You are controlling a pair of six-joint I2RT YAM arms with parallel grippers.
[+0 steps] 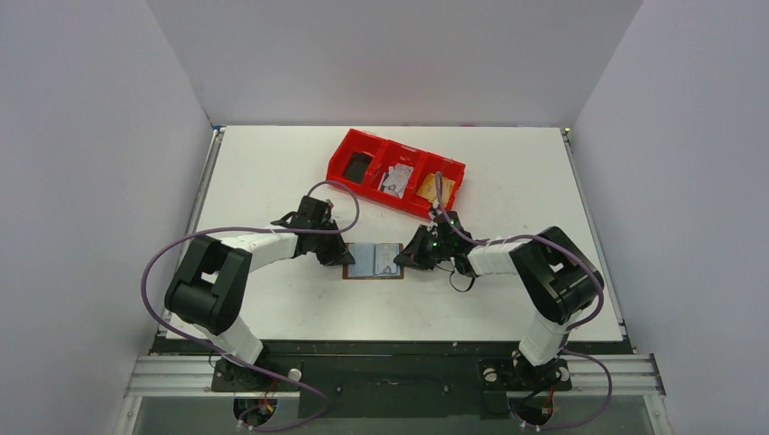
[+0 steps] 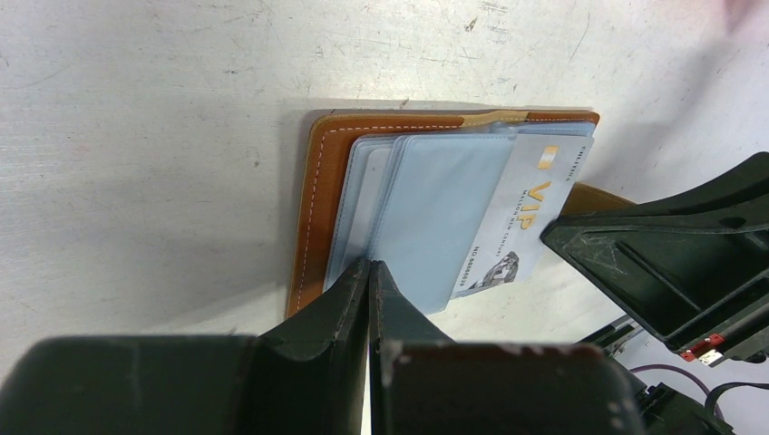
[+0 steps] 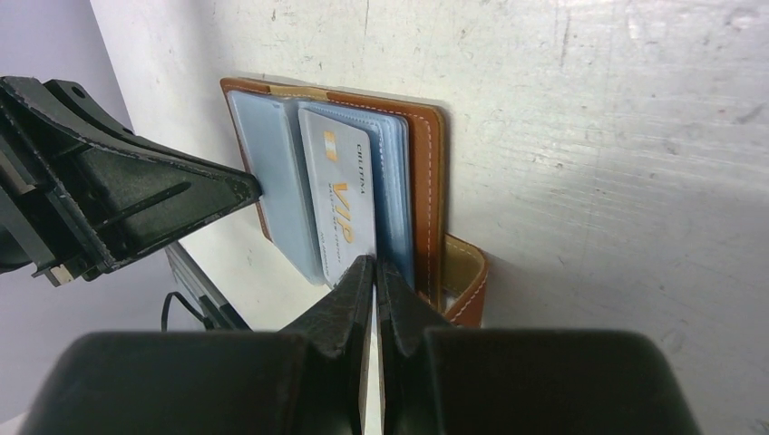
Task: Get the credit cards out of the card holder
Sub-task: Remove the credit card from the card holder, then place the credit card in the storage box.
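Observation:
The card holder (image 1: 374,260), a brown leather wallet, lies open on the white table between both grippers. Clear plastic sleeves (image 2: 435,208) fan out of it. A white credit card (image 2: 535,213) printed "VIP" sticks out askew from the sleeves, seen too in the right wrist view (image 3: 343,195). My left gripper (image 2: 370,265) is shut, its tips on the sleeves at the wallet's left edge (image 1: 340,258). My right gripper (image 3: 374,261) is shut at the card's near edge, beside the wallet's snap tab (image 3: 467,281). Both pairs of fingers pinch the edges of the sleeves.
A red three-compartment tray (image 1: 396,172) stands behind the wallet, holding a dark item, a silvery item and a tan-gold flat piece (image 1: 429,188). White walls enclose the table on three sides. The table's near edge lies close below the wallet.

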